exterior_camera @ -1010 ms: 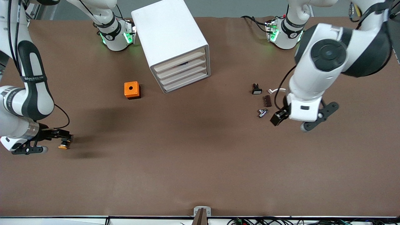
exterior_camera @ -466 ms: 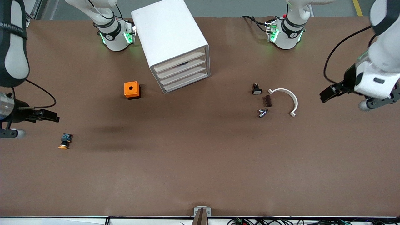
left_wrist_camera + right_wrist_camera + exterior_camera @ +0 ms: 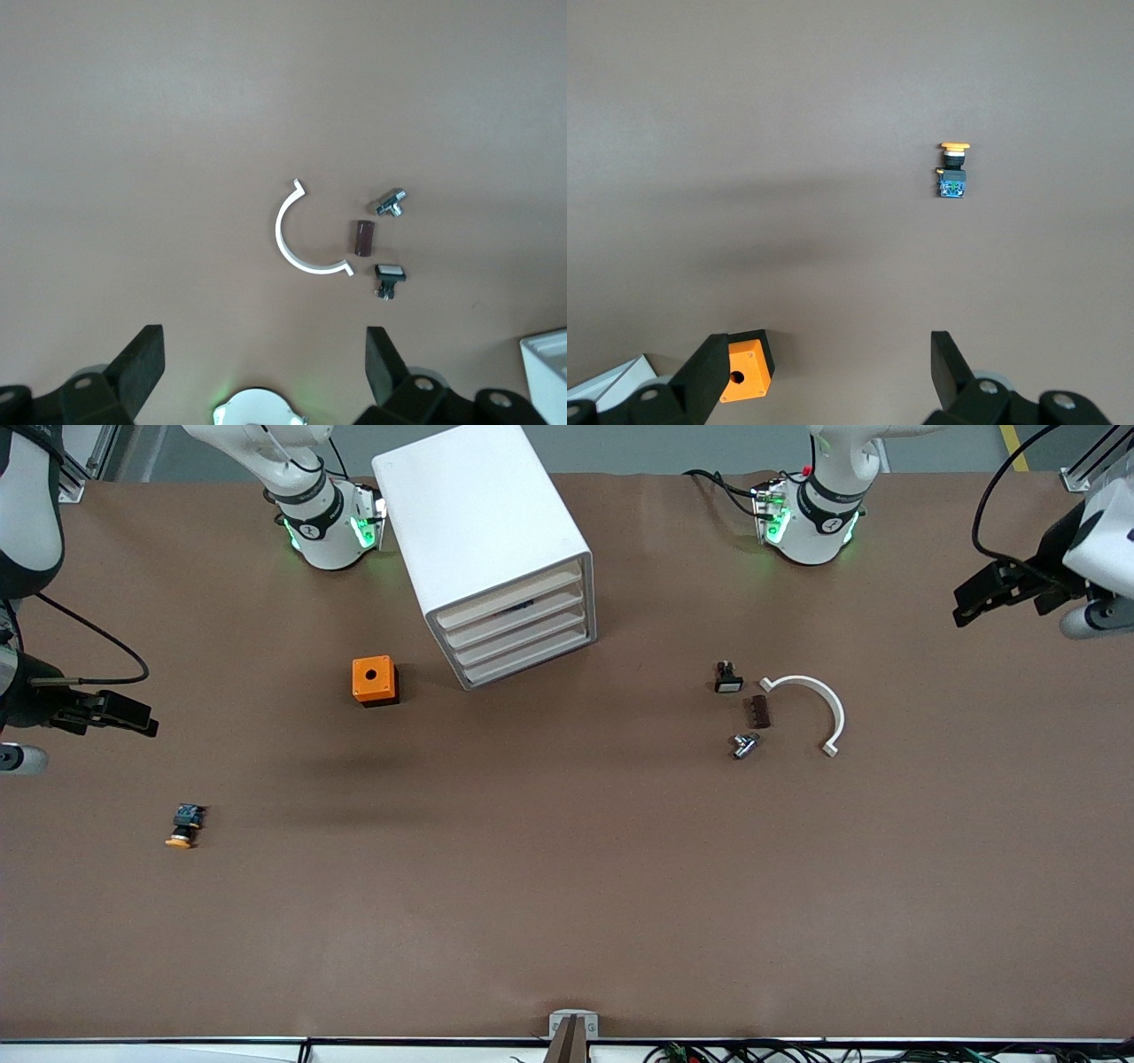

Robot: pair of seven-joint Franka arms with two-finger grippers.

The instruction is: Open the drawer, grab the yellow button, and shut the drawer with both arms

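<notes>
The button (image 3: 182,826) lies on its side on the brown surface (image 3: 567,921) near the edge at the right arm's end, with wide bare room around it on every side toward the front camera's edge. It has a round orange cap and a dark blue-black body, cap pointing toward the front camera; the right wrist view shows it alone on bare brown (image 3: 952,172). The right hand (image 3: 111,713) hangs over that same edge, clear of the button, fingers spread apart and holding nothing (image 3: 824,372). The orange cube with a round hole (image 3: 374,680) sits farther from the camera than the button. Beside the cube stands the white cabinet (image 3: 483,540), turned at an angle, its four drawers pushed in; the second-from-top drawer (image 3: 516,612) shows something dark at its lip. Toward the left arm's end lie a small black part with a white face (image 3: 727,677), a brown block (image 3: 757,711), a metal fitting (image 3: 743,744) and a white curved clip (image 3: 815,708), close together. The left hand (image 3: 1005,593) is over the corner near its own base, fingers parted and empty (image 3: 266,363).
</notes>
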